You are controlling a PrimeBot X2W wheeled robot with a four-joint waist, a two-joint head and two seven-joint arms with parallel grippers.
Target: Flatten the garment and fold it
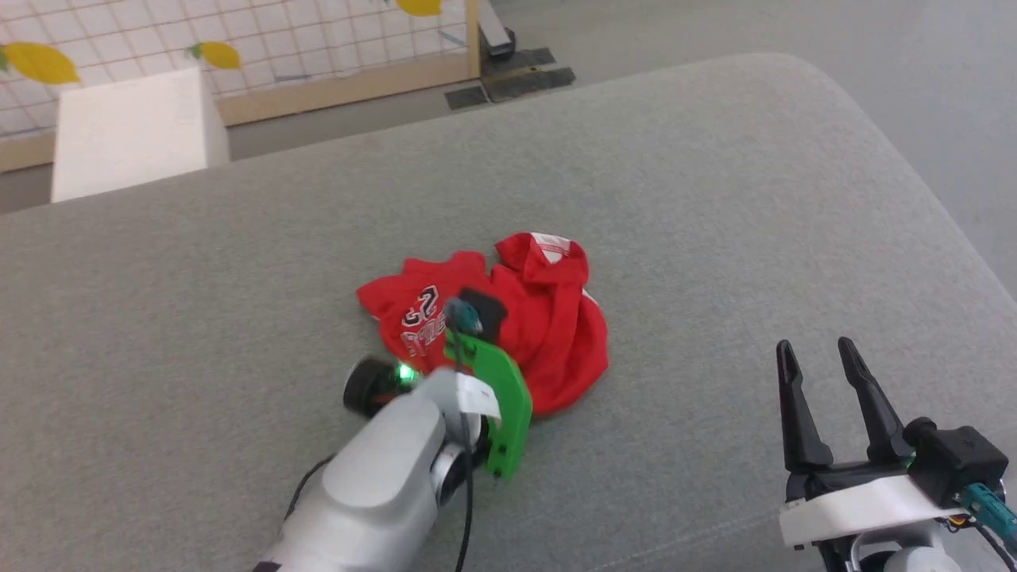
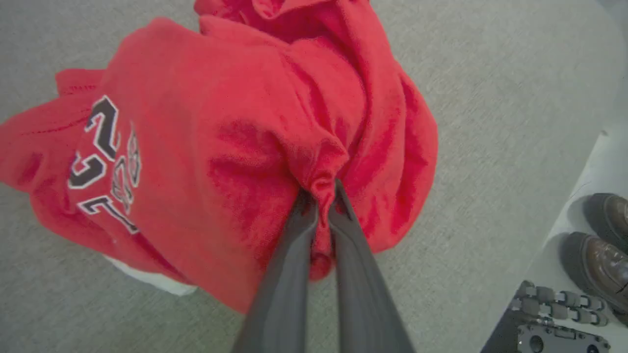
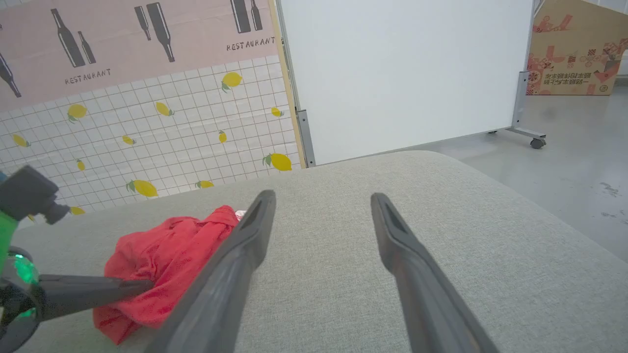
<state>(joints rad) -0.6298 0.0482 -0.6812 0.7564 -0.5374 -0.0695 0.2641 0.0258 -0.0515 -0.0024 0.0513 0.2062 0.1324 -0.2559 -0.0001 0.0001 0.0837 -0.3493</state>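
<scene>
The left gripper (image 2: 321, 189) is clenched on a pinched-up fold of the garment (image 2: 221, 147), its two dark fingers (image 2: 289, 274) pressed together with red cloth squeezed between the tips. The garment lies crumpled in a heap on the grey fabric-covered worktop (image 1: 715, 199), spreading ahead of this gripper and to both sides of it. In the left wrist view the dark-and-white number print (image 2: 103, 162) sits well to the gripper's left, and a white edge (image 2: 152, 282) shows under the heap. The right gripper (image 1: 814, 345) is released, its fingers spread apart over bare worktop, well to the right of the garment and touching nothing. Beyond the right gripper, past the worktop's far edge, stand a lemon-patterned tiled wall (image 3: 171, 142) and a white panel (image 3: 402, 73).
</scene>
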